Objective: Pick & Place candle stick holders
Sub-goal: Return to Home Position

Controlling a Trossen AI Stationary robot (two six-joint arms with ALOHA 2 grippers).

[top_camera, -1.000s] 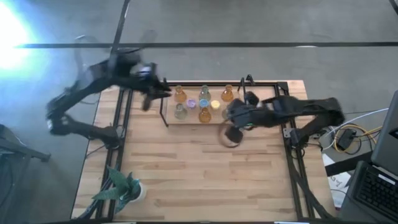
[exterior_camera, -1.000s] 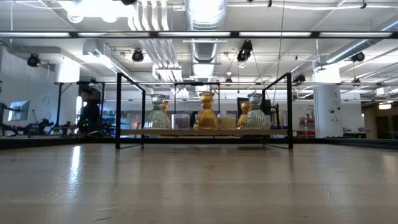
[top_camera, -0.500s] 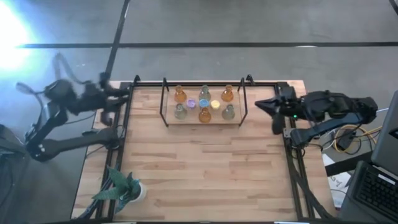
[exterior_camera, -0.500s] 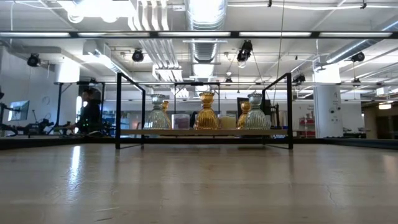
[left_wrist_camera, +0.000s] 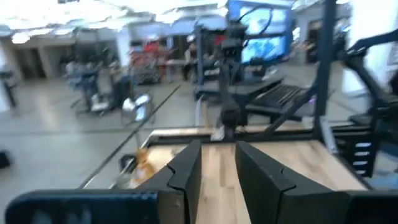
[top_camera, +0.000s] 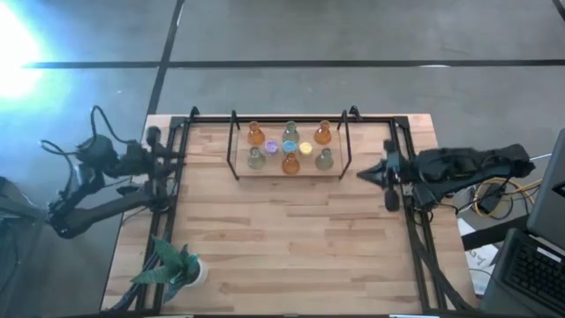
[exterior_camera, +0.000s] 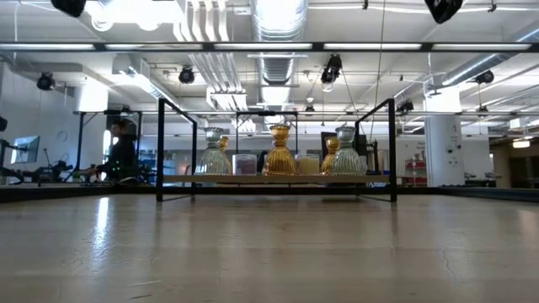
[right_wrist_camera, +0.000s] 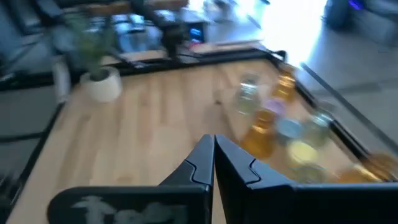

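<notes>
Candle holders (top_camera: pixel 290 148) are sitting on the shelf (top_camera: pixel 265 170) between both arms. Right gripper (right_wrist_camera: pixel 214 143), pinched closed, is hanging nearer them than the left gripper (left_wrist_camera: pixel 217 149), slightly parted.

Table (top_camera: pixel 291 238) in front of rack (top_camera: pixel 233 148) bare, wide passage. Rack deck packed with candle stick holders (top_camera: pixel 290 163), posts at corners. Plant (top_camera: pixel 173 266) far front-left of rack. Right gripper (top_camera: pixel 364 174) near rack's right end.
</notes>
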